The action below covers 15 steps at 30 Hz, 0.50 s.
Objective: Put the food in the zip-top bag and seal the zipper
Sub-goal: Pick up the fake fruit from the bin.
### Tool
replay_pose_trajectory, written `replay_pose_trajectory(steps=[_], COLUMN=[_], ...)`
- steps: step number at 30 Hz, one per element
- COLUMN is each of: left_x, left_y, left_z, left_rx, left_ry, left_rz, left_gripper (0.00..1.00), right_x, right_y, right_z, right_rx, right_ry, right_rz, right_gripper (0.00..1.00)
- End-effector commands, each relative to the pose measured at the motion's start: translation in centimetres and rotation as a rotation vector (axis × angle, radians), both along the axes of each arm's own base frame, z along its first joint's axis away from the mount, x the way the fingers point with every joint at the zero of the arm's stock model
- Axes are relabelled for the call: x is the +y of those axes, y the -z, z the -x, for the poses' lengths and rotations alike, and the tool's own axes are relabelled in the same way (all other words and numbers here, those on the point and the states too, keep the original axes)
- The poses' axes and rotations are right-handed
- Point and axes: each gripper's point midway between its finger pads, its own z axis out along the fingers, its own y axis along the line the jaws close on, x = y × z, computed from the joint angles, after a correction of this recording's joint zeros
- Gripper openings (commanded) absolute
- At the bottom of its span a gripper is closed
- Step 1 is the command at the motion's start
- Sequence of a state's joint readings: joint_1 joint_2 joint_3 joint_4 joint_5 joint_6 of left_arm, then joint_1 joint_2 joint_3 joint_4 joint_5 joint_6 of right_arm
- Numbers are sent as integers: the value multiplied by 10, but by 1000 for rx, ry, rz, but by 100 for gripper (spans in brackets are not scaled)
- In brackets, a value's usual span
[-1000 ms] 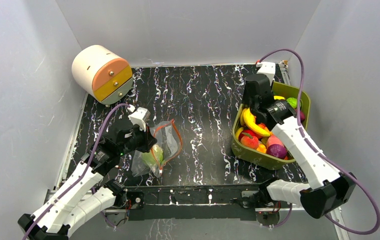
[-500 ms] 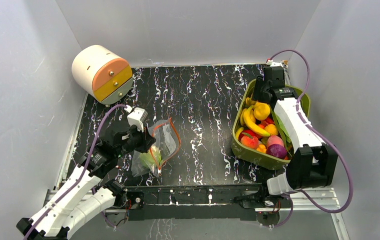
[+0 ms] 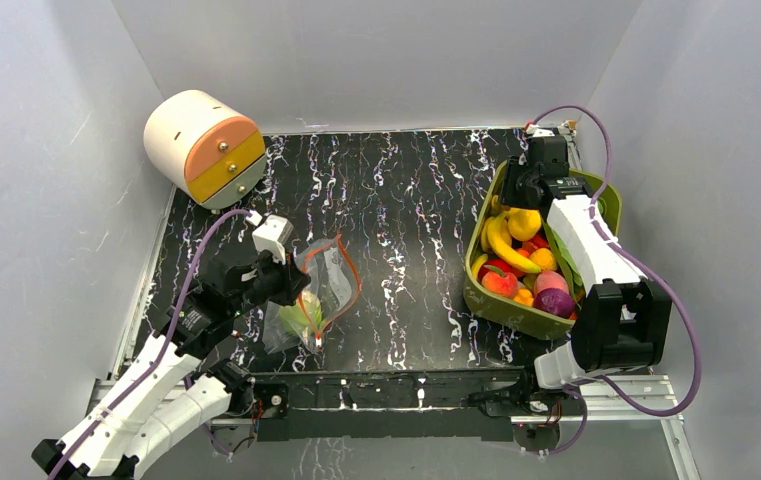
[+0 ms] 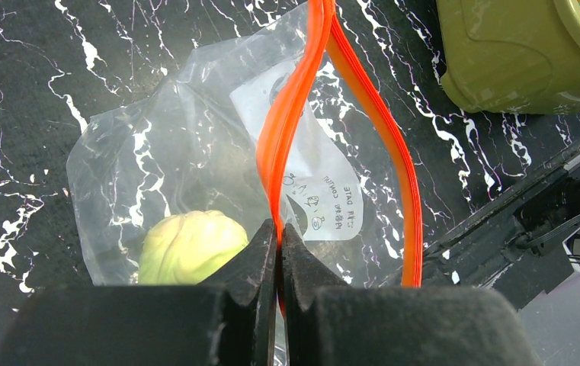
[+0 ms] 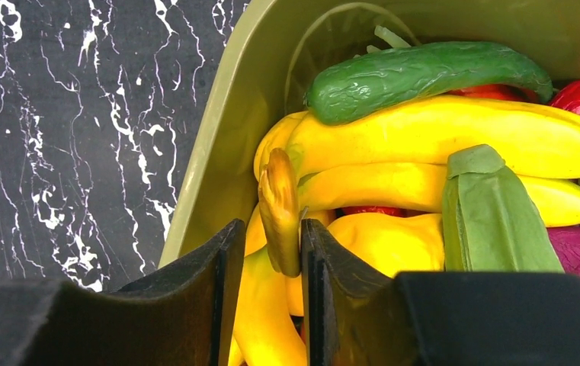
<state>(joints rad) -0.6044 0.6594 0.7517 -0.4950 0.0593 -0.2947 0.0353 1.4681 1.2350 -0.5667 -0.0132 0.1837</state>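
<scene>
The clear zip-top bag [image 3: 328,283] lies on the black marbled table at the left, mouth open, with a pale green food piece [image 4: 190,248] inside. My left gripper [image 4: 279,229] is shut on one side of the red-orange zipper [image 4: 296,114]; the other side [image 4: 393,145] bows away. It shows in the top view [image 3: 291,288]. My right gripper [image 5: 270,229] is down in the olive tub [image 5: 225,137], its jaws a little apart around the brown stem [image 5: 280,200] of the yellow bananas [image 5: 439,137]. The stem touches the right finger, with a gap to the left one.
The tub [image 3: 501,305] at the right holds a green cucumber [image 5: 424,72], red, peach and purple pieces. A white cylinder with orange and yellow drawer fronts [image 3: 201,145] stands at the back left. Grey walls enclose the table.
My right arm, already over the tub's far left end, has lowered its jaws around the banana stem. My left gripper holds the zipper much as before.
</scene>
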Motion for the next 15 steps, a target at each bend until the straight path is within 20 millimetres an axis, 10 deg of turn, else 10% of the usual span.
replay_pose_trajectory(steps=[1,15], left_x=[2,2], left_y=[-1,-1], left_z=[0,0], left_rx=[-15,-15], left_ry=[-3,-6], left_rz=[-4,-5], left_gripper=[0,0], right_x=[0,5], right_y=[-16,-41], right_z=[-9,-5], right_rx=[-82,-143], right_ry=[-16,-45], right_rz=[-1,-13], right_gripper=[28,0])
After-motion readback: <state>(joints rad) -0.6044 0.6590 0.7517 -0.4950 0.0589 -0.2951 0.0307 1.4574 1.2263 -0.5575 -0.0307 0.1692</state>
